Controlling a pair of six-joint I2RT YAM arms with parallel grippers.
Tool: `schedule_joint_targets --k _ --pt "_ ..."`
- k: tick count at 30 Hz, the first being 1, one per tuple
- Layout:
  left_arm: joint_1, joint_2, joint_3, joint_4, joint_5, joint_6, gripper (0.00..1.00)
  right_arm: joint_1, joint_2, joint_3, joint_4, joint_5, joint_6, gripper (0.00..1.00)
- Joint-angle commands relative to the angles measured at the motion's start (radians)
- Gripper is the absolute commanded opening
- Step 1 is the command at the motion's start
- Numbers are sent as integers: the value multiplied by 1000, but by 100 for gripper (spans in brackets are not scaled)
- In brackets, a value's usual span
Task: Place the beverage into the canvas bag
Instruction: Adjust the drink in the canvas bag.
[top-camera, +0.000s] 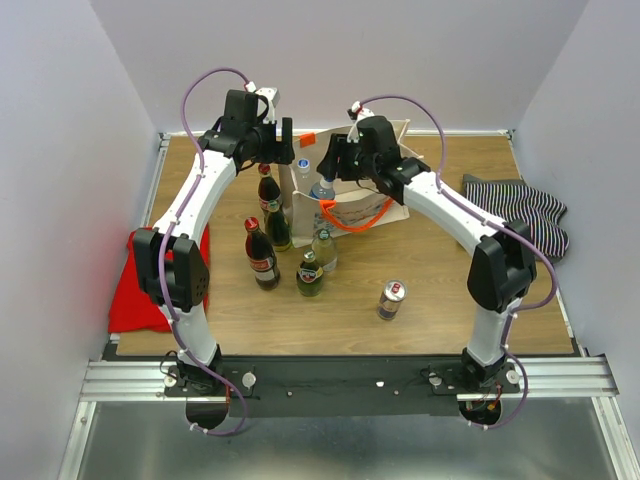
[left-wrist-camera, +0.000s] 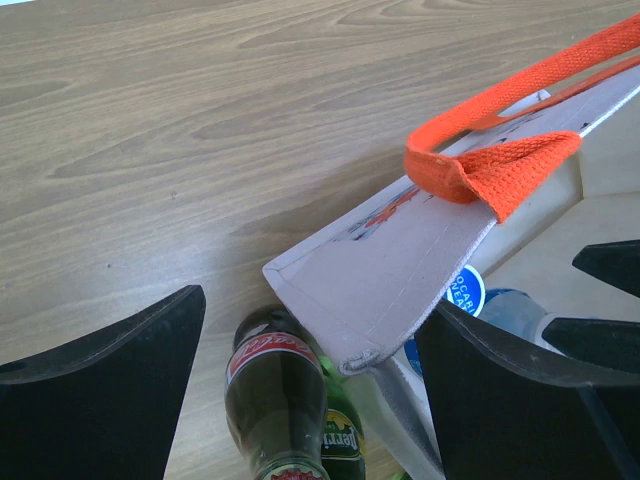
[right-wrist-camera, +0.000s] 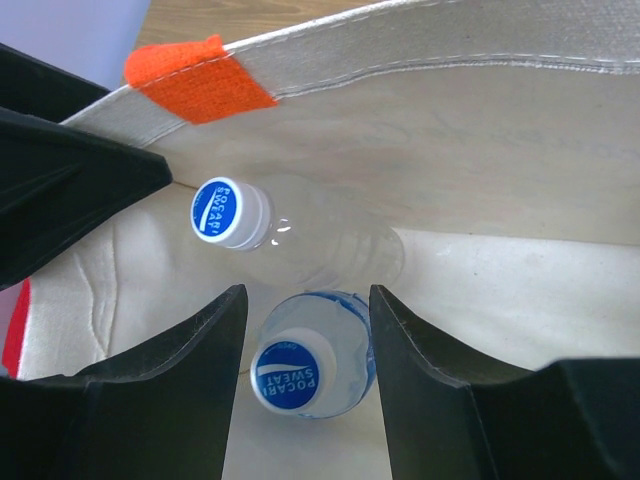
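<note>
The cream canvas bag (top-camera: 385, 190) with orange handles (top-camera: 355, 218) stands open at the back middle of the table. My right gripper (top-camera: 332, 162) reaches into its mouth. In the right wrist view it (right-wrist-camera: 305, 300) is part open around a clear blue-capped Pocari Sweat bottle (right-wrist-camera: 305, 370), upright inside the bag. A second Pocari bottle (right-wrist-camera: 232, 212) leans against the bag wall beside it. My left gripper (top-camera: 284, 140) is open and empty. In its own view it (left-wrist-camera: 310, 350) straddles the bag's rim corner (left-wrist-camera: 390, 265).
Left of the bag stand two cola bottles (top-camera: 262, 255) (top-camera: 268, 190) and a green Perrier bottle; another green bottle and a clear bottle (top-camera: 324, 248) stand in front of it. A can (top-camera: 391, 299) stands nearer the front. A red cloth (top-camera: 140, 290) lies left, a striped cloth (top-camera: 525, 210) right.
</note>
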Motion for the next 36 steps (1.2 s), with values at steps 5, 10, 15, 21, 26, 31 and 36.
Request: schedule_joint_targets --k 5,10,15,21,26,31,36 --pt "7 -46 8 -1 15 16 93 44 -21 7 -98 25 -55 60" --pt "7 -50 10 -3 13 18 93 64 2 26 -164 79 -82 60" --pt "7 -50 10 -5 10 19 93 73 3 33 -180 94 -96 52" --pt "8 -51 11 -9 10 21 93 88 31 73 -211 156 -121 14" --pt "7 -56 13 -9 7 25 93 119 49 110 -216 217 -180 1" --pt "8 -57 11 -12 9 28 94 139 54 132 -201 245 -210 1" --pt "8 -57 13 -12 6 30 94 148 55 138 -191 249 -228 1"
